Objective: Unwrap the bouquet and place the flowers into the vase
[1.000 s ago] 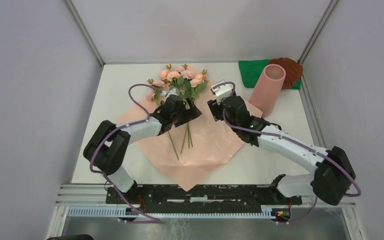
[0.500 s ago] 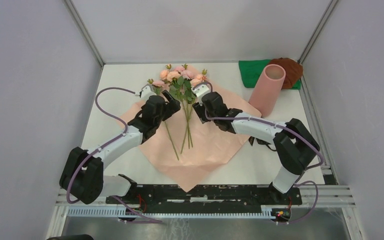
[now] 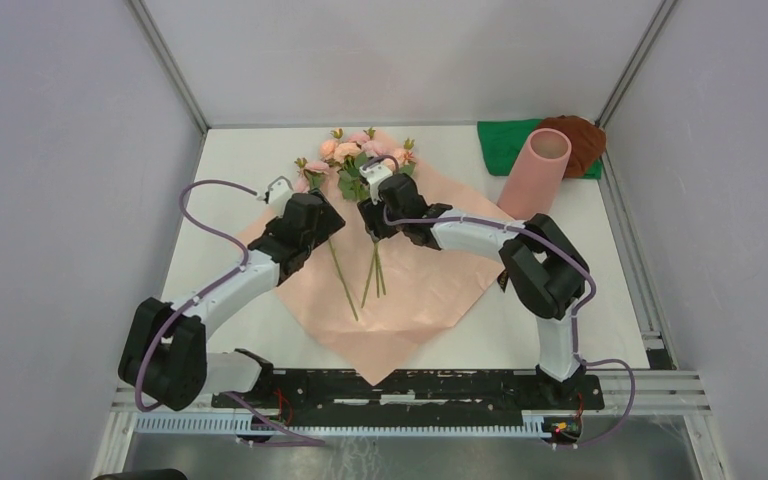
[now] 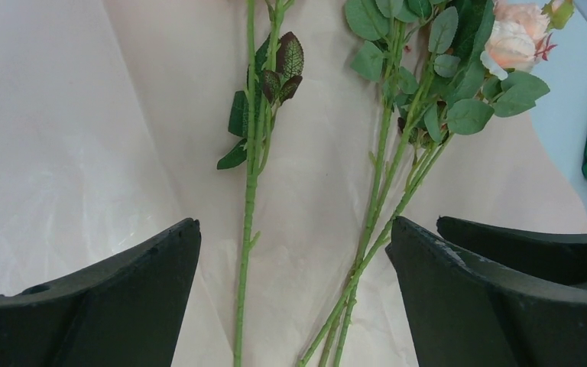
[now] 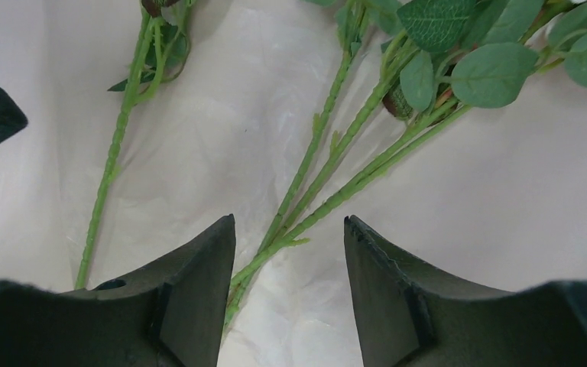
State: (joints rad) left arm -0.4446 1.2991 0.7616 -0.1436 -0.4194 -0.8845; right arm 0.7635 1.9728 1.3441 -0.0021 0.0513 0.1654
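Note:
The bouquet lies open, its pink wrapping paper (image 3: 415, 290) spread flat on the table. On it rest the flowers (image 3: 360, 155), pink and peach blooms at the far end and thin green stems (image 3: 372, 275) running toward me. My left gripper (image 3: 326, 222) hovers open; in the left wrist view a single stem (image 4: 249, 200) lies between its fingers and the bunched stems (image 4: 377, 222) lie by the right one. My right gripper (image 3: 376, 214) is open too, narrower, above the bunched stems (image 5: 317, 206). The salmon-pink vase (image 3: 535, 172) stands at the right, off the paper.
A green cloth (image 3: 505, 145) and a brown bundle (image 3: 582, 142) lie behind the vase at the back right. Grey walls close in the table on three sides. In the left wrist view, the right gripper's finger (image 4: 535, 248) shows close by.
My right arm has swung left from near the vase to above the bunched stems, its jaws narrowing. My left gripper has shifted left off the bunch toward the single stem.

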